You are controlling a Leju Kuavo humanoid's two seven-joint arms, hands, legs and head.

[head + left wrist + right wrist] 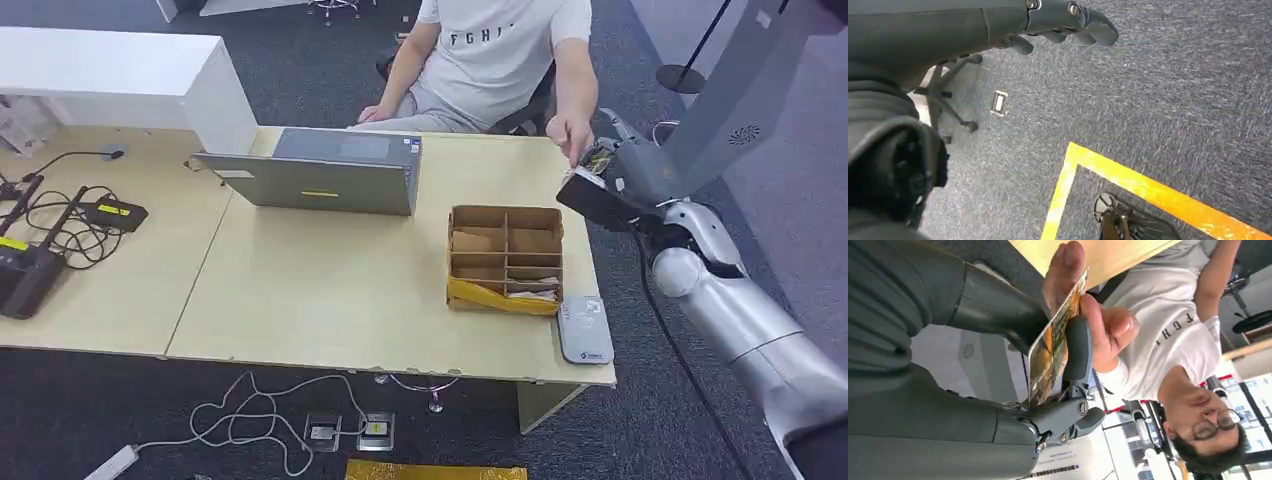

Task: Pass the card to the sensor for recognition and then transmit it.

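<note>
Beyond pale wooden table [300, 290] — glossy flat card [1053, 342] between right hand [1068, 390] and person's fingers [1108, 330]; left hand [1068, 20] slack, empty.

On the surface [300, 290], the laptop [320, 175] stands left of the divided box [505, 258]; the sensor [585, 330] lies just right of it.

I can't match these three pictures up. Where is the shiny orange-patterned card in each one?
Head view: hidden, at the robot's right hand off the table's far right corner.
Left wrist view: not in it.
Right wrist view: shiny orange-patterned card, centre, pinched.
Shared landmark: the person's hand reaching for it.
</note>
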